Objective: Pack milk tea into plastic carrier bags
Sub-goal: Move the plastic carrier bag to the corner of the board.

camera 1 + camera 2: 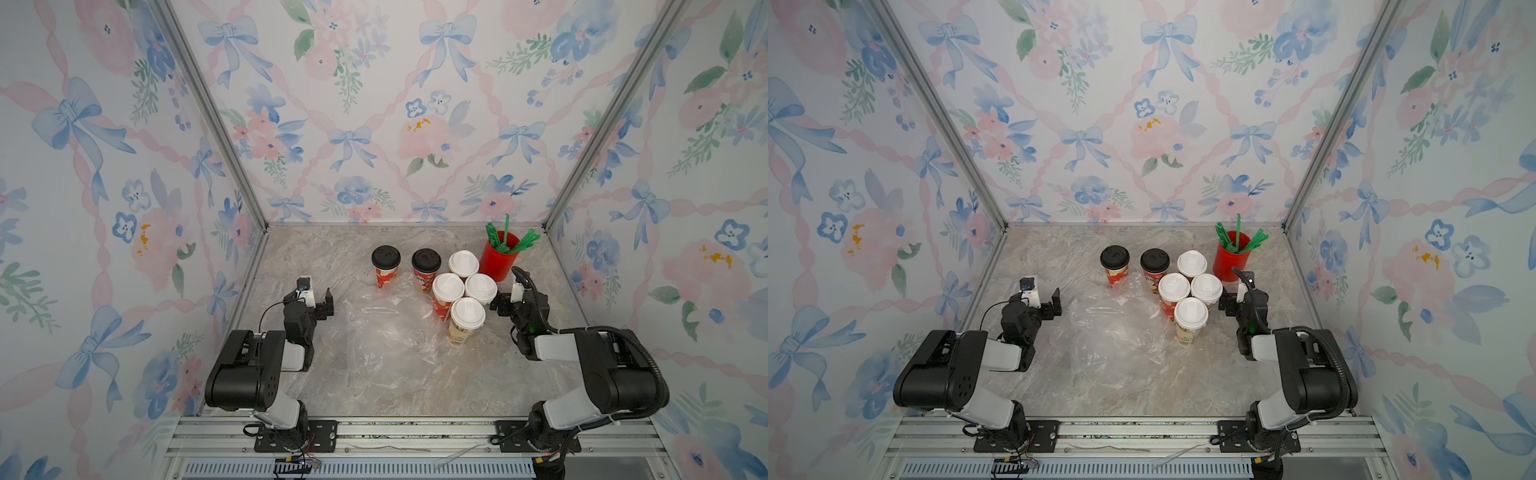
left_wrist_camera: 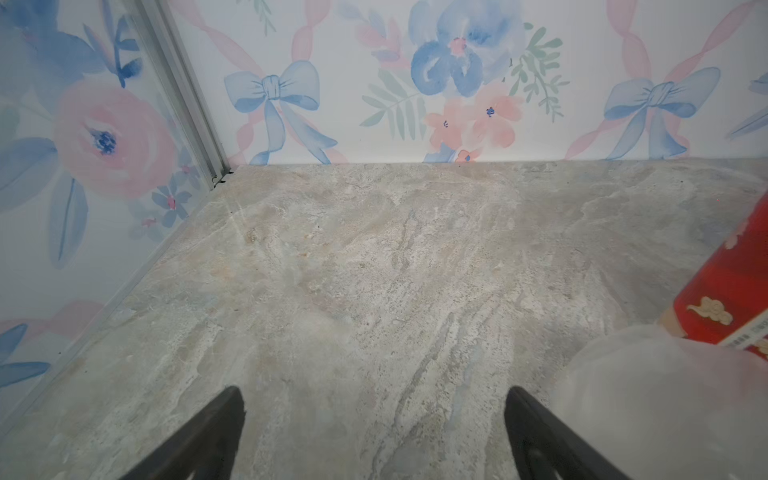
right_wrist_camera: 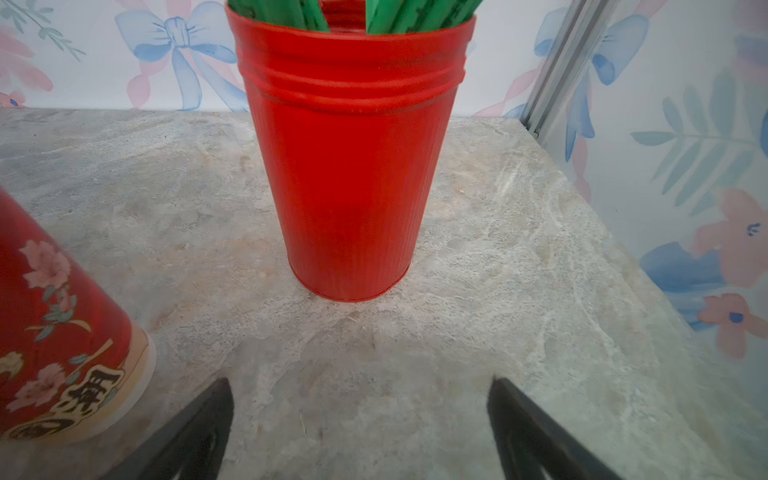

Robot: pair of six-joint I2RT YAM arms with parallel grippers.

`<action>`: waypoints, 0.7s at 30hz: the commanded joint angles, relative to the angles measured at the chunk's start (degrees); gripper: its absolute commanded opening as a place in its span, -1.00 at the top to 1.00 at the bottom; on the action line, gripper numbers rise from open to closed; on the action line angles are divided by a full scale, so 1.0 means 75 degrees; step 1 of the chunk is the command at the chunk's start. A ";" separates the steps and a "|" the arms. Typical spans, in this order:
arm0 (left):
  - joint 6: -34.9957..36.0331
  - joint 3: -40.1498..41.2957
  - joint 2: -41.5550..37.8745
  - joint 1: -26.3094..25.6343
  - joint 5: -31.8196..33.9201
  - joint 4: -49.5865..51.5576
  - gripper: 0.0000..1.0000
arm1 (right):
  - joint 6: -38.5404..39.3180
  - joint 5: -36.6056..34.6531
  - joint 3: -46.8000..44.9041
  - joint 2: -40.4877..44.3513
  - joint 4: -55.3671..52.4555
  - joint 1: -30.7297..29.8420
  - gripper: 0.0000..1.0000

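Cups (image 1: 448,287), all six, are seen unpacked at one o'clock of the bags (image 1: 386,332), which are laid empty at centre. Left gripper (image 1: 318,297) and right gripper (image 1: 508,297) are held wide, empty.

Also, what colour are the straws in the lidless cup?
Green straws, best seen in a top view.

Lab test booth — wallpapered panels (image 1: 374,104), aluminium frame (image 1: 217,120).
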State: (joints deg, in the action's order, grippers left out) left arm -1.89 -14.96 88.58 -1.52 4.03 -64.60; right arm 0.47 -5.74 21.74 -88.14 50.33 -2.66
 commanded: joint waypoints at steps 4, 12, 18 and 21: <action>0.0076 -0.0009 -0.0005 -0.0032 0.0082 -0.0011 -0.96 | -0.0039 0.0074 0.0172 -0.0003 -0.0076 0.0015 -0.93; 0.0056 -0.0010 -0.0005 -0.0020 0.0040 -0.0009 -0.96 | -0.0039 0.0091 0.0172 -0.0002 -0.0076 0.0035 -0.93; 0.0065 -0.0011 -0.0004 -0.0020 0.0037 -0.0006 -0.96 | -0.0047 0.0126 0.0172 -0.0005 -0.0068 0.0048 -0.93; 0.0065 -0.0014 0.0002 -0.0020 0.0037 -0.0011 -0.96 | -0.0051 0.0120 0.0172 -0.0002 -0.0077 0.0052 -0.93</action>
State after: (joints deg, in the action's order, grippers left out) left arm -1.91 -14.96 88.58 -1.52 4.01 -64.60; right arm 0.47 -5.69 21.74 -88.14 50.26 -2.66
